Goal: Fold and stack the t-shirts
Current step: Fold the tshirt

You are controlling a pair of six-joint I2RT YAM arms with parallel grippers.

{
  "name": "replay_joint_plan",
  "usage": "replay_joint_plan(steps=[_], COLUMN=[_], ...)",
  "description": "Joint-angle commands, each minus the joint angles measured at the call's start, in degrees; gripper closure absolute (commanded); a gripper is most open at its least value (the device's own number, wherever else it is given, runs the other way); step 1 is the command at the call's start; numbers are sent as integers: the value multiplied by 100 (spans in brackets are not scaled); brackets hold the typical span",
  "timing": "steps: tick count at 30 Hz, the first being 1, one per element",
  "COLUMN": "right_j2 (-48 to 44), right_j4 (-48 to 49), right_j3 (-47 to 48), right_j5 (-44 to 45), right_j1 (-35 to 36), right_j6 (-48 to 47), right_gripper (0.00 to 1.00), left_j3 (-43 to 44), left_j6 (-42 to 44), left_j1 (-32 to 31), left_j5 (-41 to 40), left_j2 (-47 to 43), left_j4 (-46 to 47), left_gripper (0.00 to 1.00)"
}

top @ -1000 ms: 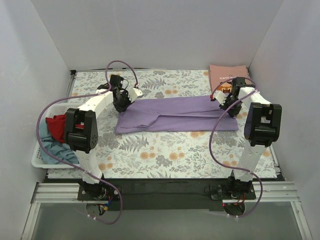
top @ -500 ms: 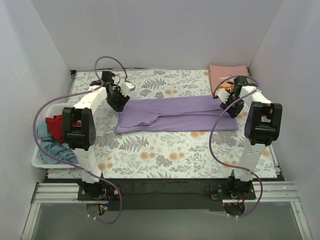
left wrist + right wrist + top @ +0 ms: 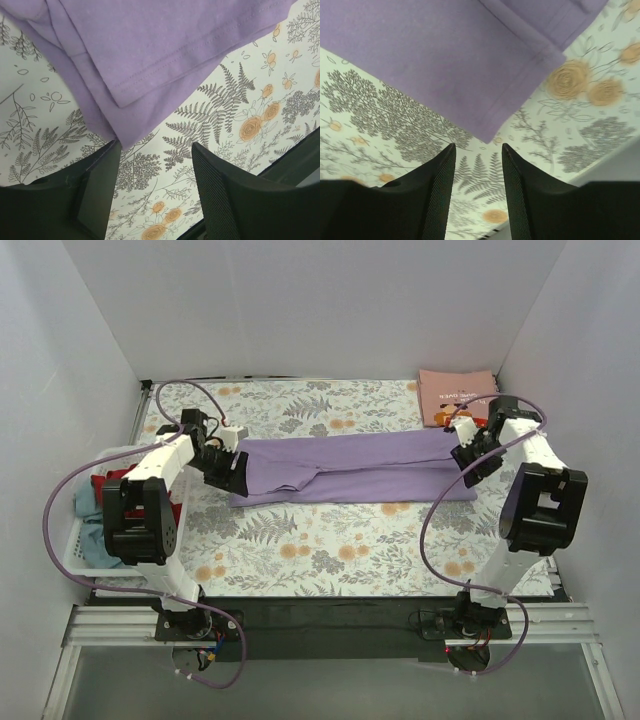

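A lavender-purple t-shirt (image 3: 350, 468) lies folded into a long strip across the floral cloth. My left gripper (image 3: 234, 466) hovers at its left end, open. In the left wrist view the shirt's layered hem (image 3: 150, 55) lies just beyond the open left gripper (image 3: 155, 149), with nothing between the jaws. My right gripper (image 3: 470, 458) stands at the shirt's right end, open. The right wrist view shows the shirt's corner (image 3: 487, 132) just past the right gripper (image 3: 478, 148), not held. A folded salmon-pink t-shirt (image 3: 457, 394) lies at the back right.
A white basket (image 3: 74, 562) at the left edge holds a red t-shirt (image 3: 112, 486) and a grey-blue one (image 3: 92, 528). White walls close in the table on three sides. The floral table cloth (image 3: 330, 540) is bare in front of the purple shirt.
Both grippers have opened and let go of the purple shirt. The left gripper drew back to the left and nearer; the right one shifted slightly right. The shirt now lies flat.
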Motion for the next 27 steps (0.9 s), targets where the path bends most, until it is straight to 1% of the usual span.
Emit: replay_joint_plan(steps=[1,4,5,6,15,24,25,27], right_j2=[397,731,827,863,1259,1549,1575,1619], right_j4=[-289,-527,-553,-571,-580,-589,-589,-598], right_j3=[154,383,418,445,559,840,849,884], right_j5=[-441,-775,-820,-847,-1145,-1163,-1189,-1225], right_j1=[-343,-625,-721,-766,-942,-959,-959,-959], right_j6=[722,873,925,943,1136,1216,1224,1242], right_gripper=[49,42,36,36,36,36,37,42], left_j3=[-57,-136,-154,-180,-242,-312,-312,-339], left_j6=[-570,-667,-711,-746,-835,-861,-878,-887], left_j1=[21,21,21,21,21,21,21,21], left_j5=[120,7,-38,-99,-108,-91,-73,-47], left_j2=[-111,-102,-102,-102,205,337,363,381], left_j4=[186,247,265,283,257,327,310,318], left_gripper=[41,40,39,39,39,39,39,39])
